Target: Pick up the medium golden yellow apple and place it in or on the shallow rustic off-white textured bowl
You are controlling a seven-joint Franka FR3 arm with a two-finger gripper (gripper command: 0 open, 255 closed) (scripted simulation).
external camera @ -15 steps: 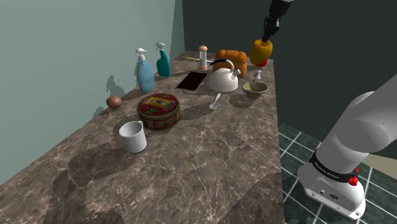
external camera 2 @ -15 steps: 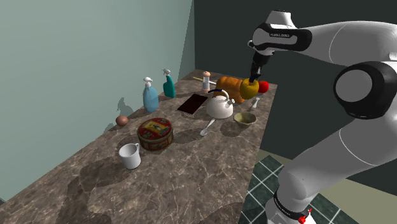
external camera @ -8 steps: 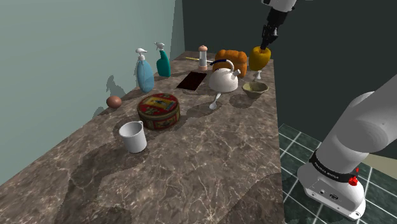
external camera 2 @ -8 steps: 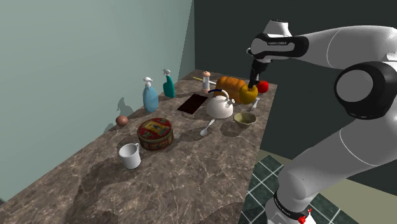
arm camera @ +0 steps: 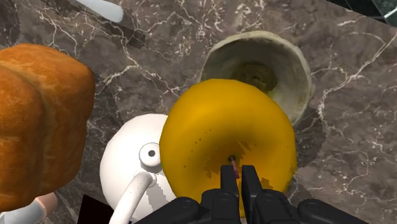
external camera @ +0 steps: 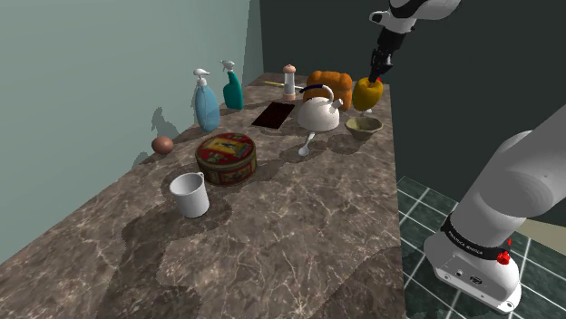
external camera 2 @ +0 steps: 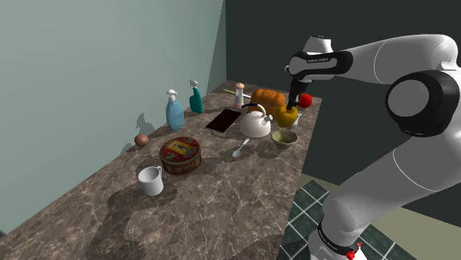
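Smooth golden apple (arm camera: pixel 222 137), rough off-white bowl (arm camera: pixel 289 69)

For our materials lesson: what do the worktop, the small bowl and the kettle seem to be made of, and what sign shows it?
Worktop: looks like stone, likely marble, dark brown with pale branching veins.
Bowl: probably unglazed ceramic, off-white, with a rough, mottled, matt surface.
Kettle: smooth, glossy white body, perhaps enamel or ceramic. The look leaves it open.
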